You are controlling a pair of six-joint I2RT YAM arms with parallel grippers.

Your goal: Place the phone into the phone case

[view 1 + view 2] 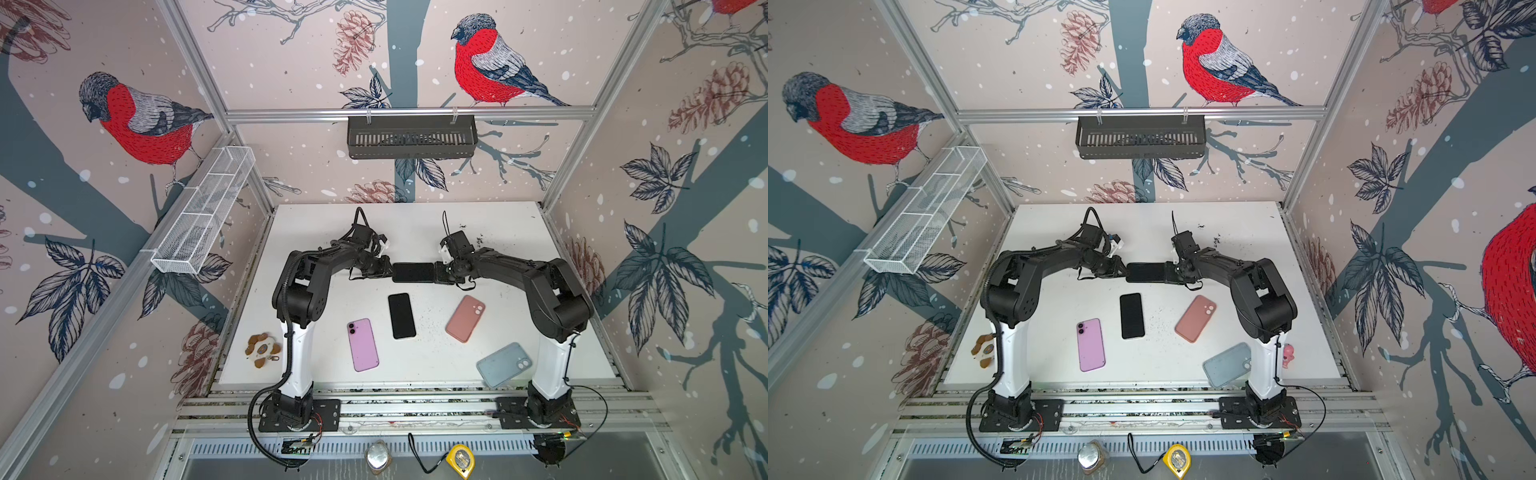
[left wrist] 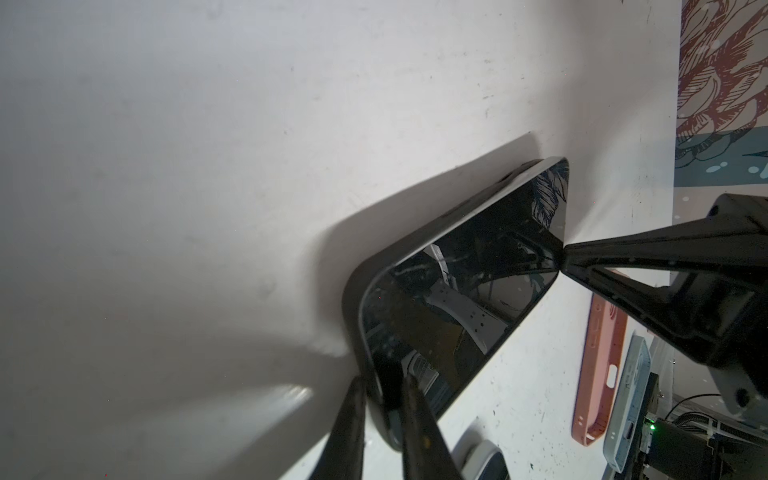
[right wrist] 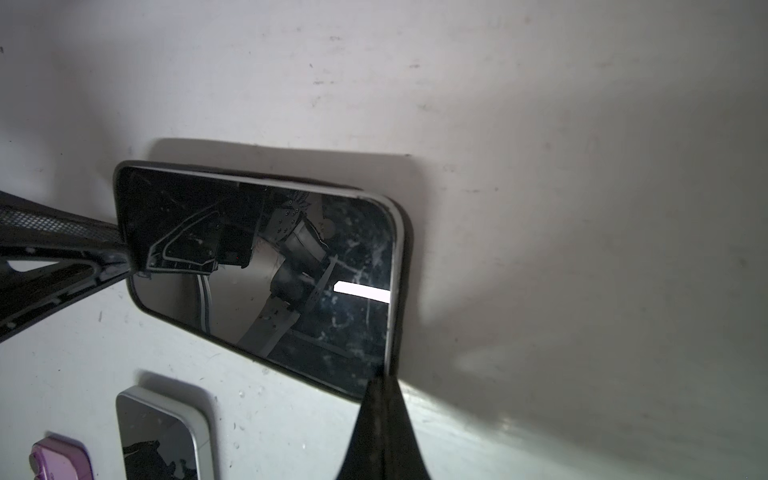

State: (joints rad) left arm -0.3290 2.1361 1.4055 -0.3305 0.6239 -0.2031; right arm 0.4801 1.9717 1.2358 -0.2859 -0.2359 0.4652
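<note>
Phone [image 1: 413, 272] sits screen-out in the black phone case [image 2: 353, 299], spanned between the two pincers over the tabletop [image 1: 498, 232]. Its long axis runs straight from one pincer to the other. One short end is in the left pincer [image 2: 386, 409]; the opposite short end meets the tip of the right pincer [image 3: 380, 395]. Left pincer: clamped across its end, one finger on the glass and the other behind the case back, so it carries the assembly. Right pincer: jaws fully together with nothing between them, the joined tip bearing on the phone's rim at a corner, directly ahead of it. At that end, in the right wrist view, the phone's silver rim looks slightly proud of the case lip, though reflections and the steep angle leave me unsure it is seated. Judgement: insertion is nearly done, and what remains is seating the end ahead of the right pincer. Both arms are at contact, but the right is on the suspect end, so a press from it with the left as anchor is the likely call. Risk: the closed tip skids on the glass. A second black phone [image 1: 401, 316], a purple phone [image 1: 363, 345], a pink case [image 1: 465, 318] and a blue-grey case [image 1: 503, 365] lie back toward the arm bases, well apart from both pincers.
</note>
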